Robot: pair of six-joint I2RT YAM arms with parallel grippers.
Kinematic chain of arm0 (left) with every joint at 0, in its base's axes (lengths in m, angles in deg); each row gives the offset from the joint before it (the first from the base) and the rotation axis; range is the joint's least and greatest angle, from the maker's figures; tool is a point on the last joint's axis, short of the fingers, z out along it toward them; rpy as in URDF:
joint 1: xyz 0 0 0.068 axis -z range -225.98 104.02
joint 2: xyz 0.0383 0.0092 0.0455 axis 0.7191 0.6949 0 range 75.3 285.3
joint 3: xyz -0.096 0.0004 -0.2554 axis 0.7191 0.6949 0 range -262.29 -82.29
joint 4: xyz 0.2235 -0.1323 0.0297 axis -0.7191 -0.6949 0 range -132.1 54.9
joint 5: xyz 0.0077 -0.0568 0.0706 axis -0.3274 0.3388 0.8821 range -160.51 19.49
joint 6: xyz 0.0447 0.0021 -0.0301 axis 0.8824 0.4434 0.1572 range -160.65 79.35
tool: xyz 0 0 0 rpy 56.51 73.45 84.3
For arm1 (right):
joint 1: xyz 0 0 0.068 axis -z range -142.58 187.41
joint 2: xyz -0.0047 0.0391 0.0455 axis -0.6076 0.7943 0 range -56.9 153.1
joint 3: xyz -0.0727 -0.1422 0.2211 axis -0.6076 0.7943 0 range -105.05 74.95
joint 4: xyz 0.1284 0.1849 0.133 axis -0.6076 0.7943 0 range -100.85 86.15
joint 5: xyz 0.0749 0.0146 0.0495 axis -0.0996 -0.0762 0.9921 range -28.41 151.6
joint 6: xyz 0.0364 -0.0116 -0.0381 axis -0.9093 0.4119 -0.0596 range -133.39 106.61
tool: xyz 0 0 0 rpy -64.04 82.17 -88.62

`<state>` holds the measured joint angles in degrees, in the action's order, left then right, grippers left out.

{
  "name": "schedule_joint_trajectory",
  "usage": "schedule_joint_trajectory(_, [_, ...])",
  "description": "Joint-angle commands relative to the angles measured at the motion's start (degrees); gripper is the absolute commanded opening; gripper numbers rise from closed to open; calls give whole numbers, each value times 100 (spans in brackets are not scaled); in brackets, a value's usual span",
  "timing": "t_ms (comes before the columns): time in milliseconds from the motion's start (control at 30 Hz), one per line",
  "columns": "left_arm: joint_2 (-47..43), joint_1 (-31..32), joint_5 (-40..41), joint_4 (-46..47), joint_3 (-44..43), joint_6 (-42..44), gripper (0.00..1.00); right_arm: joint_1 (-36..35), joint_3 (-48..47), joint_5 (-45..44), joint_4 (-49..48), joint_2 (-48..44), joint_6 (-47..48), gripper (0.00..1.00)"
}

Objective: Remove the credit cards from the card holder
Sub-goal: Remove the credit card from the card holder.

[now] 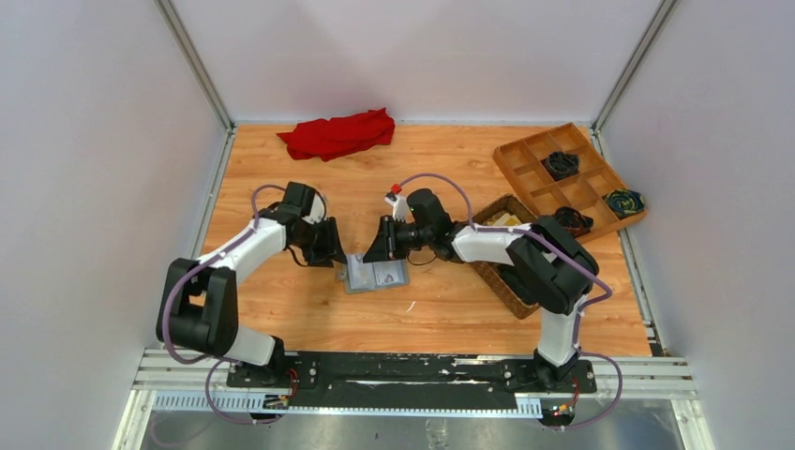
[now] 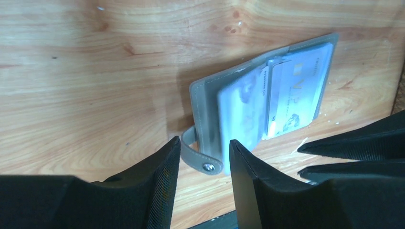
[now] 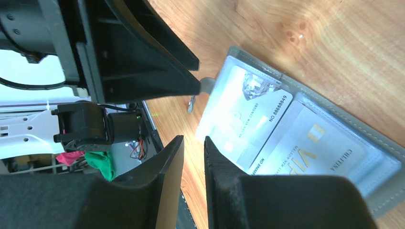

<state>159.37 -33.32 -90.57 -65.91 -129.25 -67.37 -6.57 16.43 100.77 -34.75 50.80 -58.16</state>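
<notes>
The grey card holder (image 1: 375, 275) lies open on the wooden table between my two grippers. Its clear sleeves hold the credit cards: a pale numbered card (image 3: 248, 114) and a pale card with gold VIP lettering (image 3: 310, 143), which also shows in the left wrist view (image 2: 298, 90). One clear sleeve (image 2: 241, 119) stands up, blurred, beside my left gripper's right finger. My left gripper (image 2: 204, 148) is open, and the holder's snap strap (image 2: 207, 164) lies just past its tips. My right gripper (image 3: 193, 140) hovers at the holder's edge, its jaws narrowly apart with nothing between them.
A red cloth (image 1: 337, 134) lies at the back of the table. At the right, a wooden divided tray (image 1: 568, 178) holds dark items, with a brown woven basket (image 1: 502, 253) under the right arm. A small white scrap (image 1: 410, 306) lies near the holder.
</notes>
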Motion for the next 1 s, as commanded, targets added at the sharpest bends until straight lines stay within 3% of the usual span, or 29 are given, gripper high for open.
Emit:
schedule_joint_trajectory(0, [-627, -41, 723, -324, -333, 112, 46, 147, 222, -428, 252, -348, 242, 26])
schedule_joint_trajectory(100, [-929, -30, 563, -124, -305, -10, 47, 197, 241, -487, 340, -329, 238, 27])
schedule_joint_trajectory(367, [-764, 33, -1138, 1624, 548, -866, 46, 209, -21, -510, 638, -75, 187, 29])
schedule_joint_trajectory(533, [-250, 28, -1151, 2053, 821, -948, 45, 210, -89, -465, 767, 45, 180, 31])
schedule_joint_trajectory(667, [11, 25, -600, 1530, 711, -678, 45, 201, -108, -426, 799, 95, 158, 31])
schedule_joint_trajectory(967, [434, 25, -63, 1316, 802, -573, 44, 192, -195, -350, 720, 227, 90, 38])
